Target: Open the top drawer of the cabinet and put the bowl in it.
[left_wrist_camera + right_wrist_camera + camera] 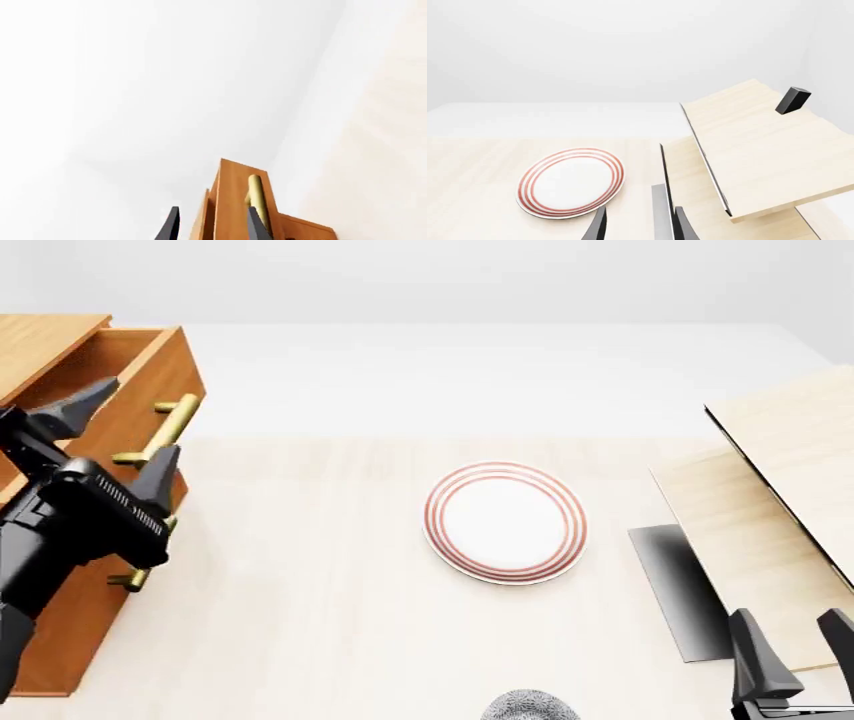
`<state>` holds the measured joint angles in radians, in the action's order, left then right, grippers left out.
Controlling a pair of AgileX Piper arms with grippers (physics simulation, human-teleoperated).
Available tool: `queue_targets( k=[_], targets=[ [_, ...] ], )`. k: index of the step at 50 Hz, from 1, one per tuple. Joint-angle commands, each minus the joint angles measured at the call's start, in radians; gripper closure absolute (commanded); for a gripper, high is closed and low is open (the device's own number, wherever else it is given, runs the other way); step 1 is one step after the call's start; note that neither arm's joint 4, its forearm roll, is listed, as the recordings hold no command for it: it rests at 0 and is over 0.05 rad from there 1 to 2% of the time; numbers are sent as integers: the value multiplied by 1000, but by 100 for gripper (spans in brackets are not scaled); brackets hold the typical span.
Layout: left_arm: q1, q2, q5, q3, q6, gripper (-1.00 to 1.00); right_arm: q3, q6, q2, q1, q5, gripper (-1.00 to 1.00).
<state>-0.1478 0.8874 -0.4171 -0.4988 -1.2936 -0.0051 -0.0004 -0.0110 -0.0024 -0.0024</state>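
At the left edge of the front view the cabinet (83, 540) is standing with its top drawer (127, 370) pulled out. The left gripper (114, 435) is hovering in front of it, fingers spread wide and holding nothing, with the brass handle (170, 430) just beside one fingertip. The bowl (531, 706) is peeking in at the bottom edge, below the red-ringed plate (506, 521). At lower right the right gripper (793, 640) is hanging empty with its fingers apart, over the pale boards (761, 530).

Plate (506, 522) sits mid-table (light-wood boards (781, 510) crowd the right).
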Motion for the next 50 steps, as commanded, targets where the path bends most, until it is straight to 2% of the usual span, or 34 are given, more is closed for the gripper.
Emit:
queue_targets(
  k=[1, 3, 6, 7, 8, 12, 20, 24, 28, 30, 35, 37, 40, 43, 46, 47, 50],
  targets=[
    [51, -96, 252, -127, 202, -100, 1, 0, 2, 1, 0, -100],
    [69, -112, 277, -139, 222, -100, 1, 0, 2, 1, 0, -100],
    [91, -151, 390, -220, 316, -100, 1, 0, 2, 0, 0, -100],
    [91, -151, 390, -220, 316, -100, 1, 0, 2, 0, 0, -100],
    [94, -150, 435, -253, 369, -100, 1, 0, 2, 0, 0, -100],
    [106, -161, 470, -271, 396, -100, 1, 0, 2, 1, 0, -100],
    [119, -127, 587, -356, 492, -100, 1, 0, 2, 1, 0, -100],
    [109, -77, 667, -439, 585, -100, 1, 0, 2, 0, 0, -100],
    [111, -57, 678, -456, 603, -100, 1, 1, 2, 0, 0, -100],
    [94, -34, 700, -486, 642, -100, 1, 0, 2, 1, 0, -100],
    [126, -8, 733, -516, 654, -100, 1, 0, 2, 1, 0, -100],
    [104, 20, 754, -550, 686, -100, 1, 0, 2, 1, 0, -100],
    [118, 29, 769, -561, 684, -100, 1, 0, 2, 1, 0, -100],
    [108, 64, 804, -600, 732, -100, 1, 0, 2, 1, 0, -100],
    [109, 84, 822, -621, 745, -100, 1, 0, 2, 0, 0, -100],
    [106, 95, 840, -645, 777, -100, 1, 0, 2, 1, 0, -100],
    [106, 108, 849, -659, 783, -100, 1, 0, 2, 1, 0, -100]
  ],
)
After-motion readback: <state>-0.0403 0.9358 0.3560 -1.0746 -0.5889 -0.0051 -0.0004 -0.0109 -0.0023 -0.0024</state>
